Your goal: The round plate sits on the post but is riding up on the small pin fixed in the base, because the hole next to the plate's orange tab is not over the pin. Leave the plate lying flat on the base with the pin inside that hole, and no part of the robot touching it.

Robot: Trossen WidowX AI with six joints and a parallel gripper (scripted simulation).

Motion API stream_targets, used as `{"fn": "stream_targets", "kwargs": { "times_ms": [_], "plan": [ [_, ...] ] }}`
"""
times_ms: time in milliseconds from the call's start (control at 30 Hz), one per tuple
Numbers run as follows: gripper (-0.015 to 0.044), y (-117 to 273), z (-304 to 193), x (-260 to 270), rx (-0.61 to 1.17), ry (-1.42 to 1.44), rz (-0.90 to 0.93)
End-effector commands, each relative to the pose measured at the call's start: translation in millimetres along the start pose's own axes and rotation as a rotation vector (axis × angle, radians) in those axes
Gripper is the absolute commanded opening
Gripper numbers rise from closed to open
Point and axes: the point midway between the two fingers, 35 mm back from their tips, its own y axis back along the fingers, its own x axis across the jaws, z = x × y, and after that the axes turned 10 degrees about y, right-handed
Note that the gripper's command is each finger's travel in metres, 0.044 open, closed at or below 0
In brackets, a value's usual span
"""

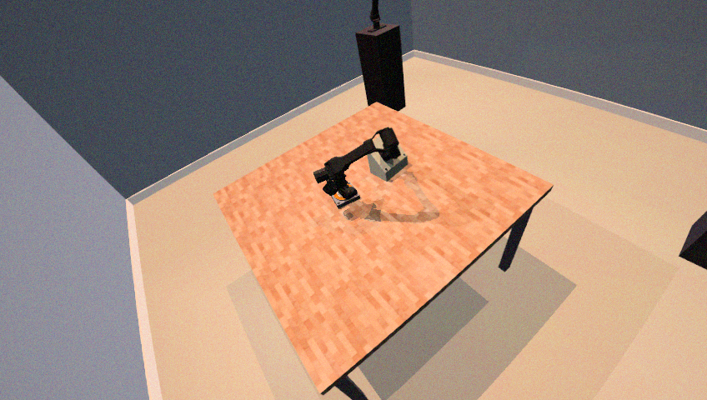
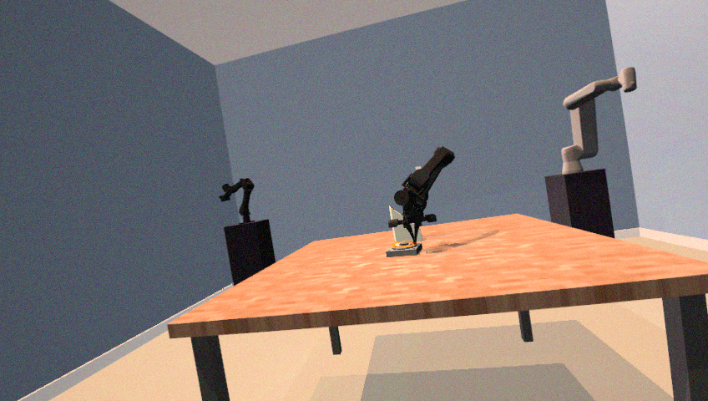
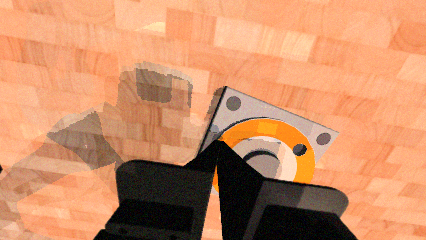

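Orange round plate (image 3: 270,145) on grey base (image 3: 280,117), closed end effector (image 3: 218,146) at its rim

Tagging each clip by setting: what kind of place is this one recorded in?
Most likely a robotics test room, not a home or factory. A bare blue-walled room holds one wood-block table, the black arm works on it, and two more arms, one dark and one pale grey, stand on black pedestals.

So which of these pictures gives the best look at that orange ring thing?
The wrist view: the orange plate fills much of the picture on its grey base, though the shut gripper hides its near-left part. In the top and exterior views it is only a tiny orange speck under the arm.
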Motion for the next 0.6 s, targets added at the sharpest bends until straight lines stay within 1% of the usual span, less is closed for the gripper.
{"fn": "stream_targets", "kwargs": {
  "times_ms": [0, 567],
  "plan": [
    [0.0, -2.1, -6.6, 3.2, 0.01, -0.009, 0.003],
    [0.0, -1.0, -21.8, 7.9, 0.011, -0.01, 0.003]
  ]
}}
